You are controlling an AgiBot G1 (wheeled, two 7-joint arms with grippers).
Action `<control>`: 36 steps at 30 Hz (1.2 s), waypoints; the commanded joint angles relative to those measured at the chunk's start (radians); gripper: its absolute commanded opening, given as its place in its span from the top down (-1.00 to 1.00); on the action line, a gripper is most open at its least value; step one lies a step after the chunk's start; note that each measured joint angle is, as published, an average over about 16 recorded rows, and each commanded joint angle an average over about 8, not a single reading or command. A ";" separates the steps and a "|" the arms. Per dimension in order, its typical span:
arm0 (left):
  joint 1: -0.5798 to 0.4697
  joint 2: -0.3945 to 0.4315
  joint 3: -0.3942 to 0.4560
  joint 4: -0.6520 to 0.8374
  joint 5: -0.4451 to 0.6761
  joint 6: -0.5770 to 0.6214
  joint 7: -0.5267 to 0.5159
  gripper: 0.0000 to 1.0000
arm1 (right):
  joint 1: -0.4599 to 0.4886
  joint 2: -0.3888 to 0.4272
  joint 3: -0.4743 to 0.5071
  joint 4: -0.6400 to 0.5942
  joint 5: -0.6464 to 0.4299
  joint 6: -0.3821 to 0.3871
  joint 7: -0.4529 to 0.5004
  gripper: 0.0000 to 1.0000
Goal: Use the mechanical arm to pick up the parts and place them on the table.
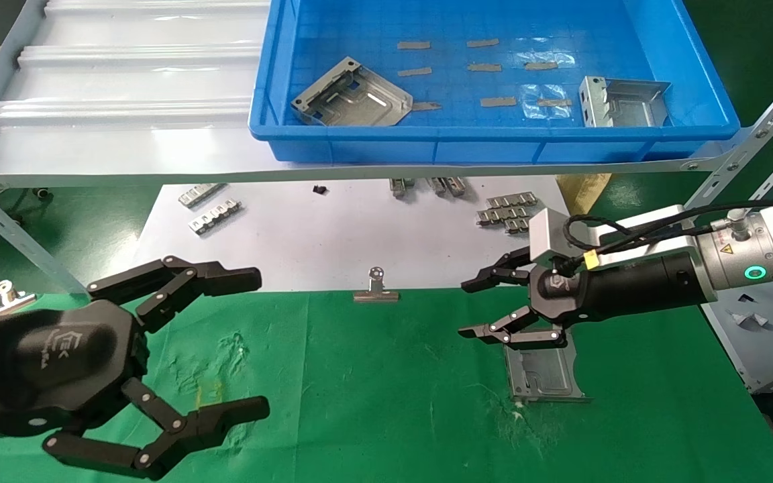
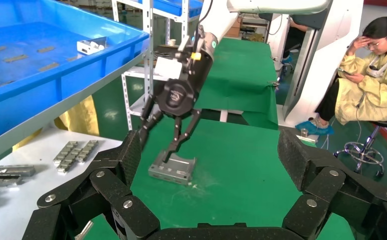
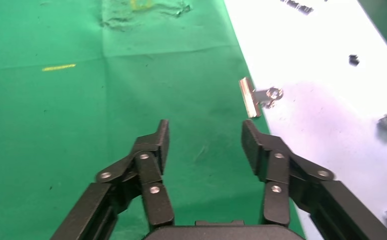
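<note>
One silvery part (image 1: 544,372) lies flat on the green table (image 1: 386,389), also in the left wrist view (image 2: 174,170). My right gripper (image 1: 467,310) is open and empty just above it. In the left wrist view one right finger (image 2: 170,152) hangs at the part's rim; I cannot tell whether it touches. The right wrist view shows its open fingers (image 3: 204,140) over bare cloth, the part hidden. Two more parts (image 1: 346,94) (image 1: 621,100) lie in the blue tray (image 1: 494,144). My left gripper (image 1: 259,342) is open and empty at the near left.
A white paper sheet (image 1: 333,235) behind the cloth holds ridged metal strips (image 1: 215,215) (image 1: 507,211). A steel binder clip (image 1: 376,288) sits at its front edge. The white ribbed shelf (image 1: 125,80) carries the tray. A seated person (image 2: 369,75) is beyond the table.
</note>
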 commanded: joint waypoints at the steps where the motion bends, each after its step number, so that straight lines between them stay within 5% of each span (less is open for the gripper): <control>1: 0.000 0.000 0.000 0.000 0.000 0.000 0.000 -1.00 | -0.003 0.005 0.018 0.006 0.030 -0.005 0.014 -1.00; 13: 0.000 0.000 0.000 0.000 0.000 0.000 0.000 -1.00 | -0.024 0.015 0.034 0.034 0.017 0.000 0.022 -1.00; 36: 0.000 0.000 0.000 0.000 0.000 0.000 0.000 -1.00 | -0.318 0.181 0.409 0.476 0.093 0.036 0.242 -1.00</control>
